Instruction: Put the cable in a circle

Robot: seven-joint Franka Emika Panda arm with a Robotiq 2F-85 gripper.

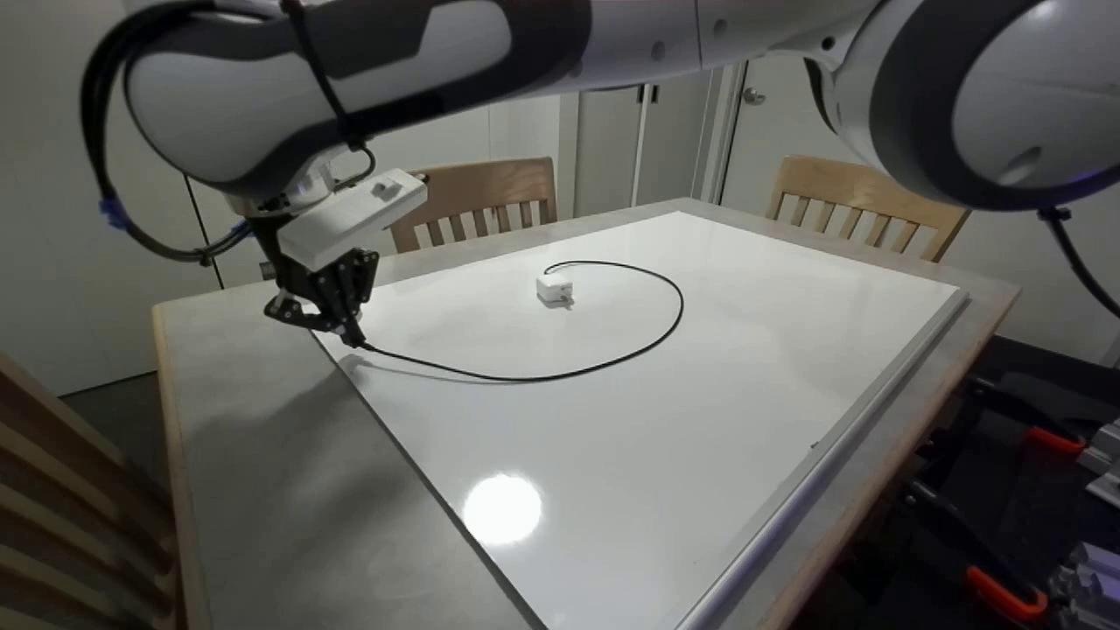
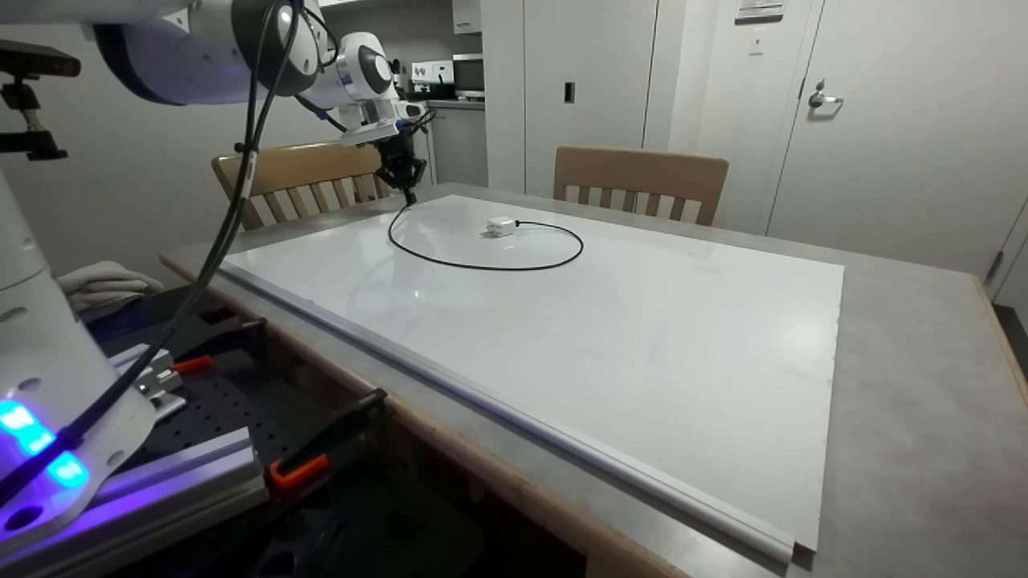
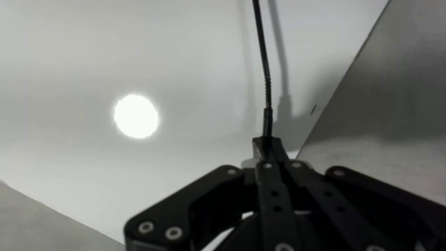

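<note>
Gripper (image 3: 267, 144) pinches cable (image 3: 265, 63) end, jaws closed on it, near board (image 1: 682, 437) edge; cable bows in wide curve to white plug (image 1: 553, 287).

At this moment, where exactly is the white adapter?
In both exterior views, the adapter sits on the board, to the right of the end effector, at the ungripped end of the cable. The wrist view does not show it.

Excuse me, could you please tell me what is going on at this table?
A robot gripper is closed on one end of a black cable, near the edge of a white board. The cable's other end meets a small white adapter on the board. In between, the cable bends in a wide curve, but the circle is not closed yet.
</note>
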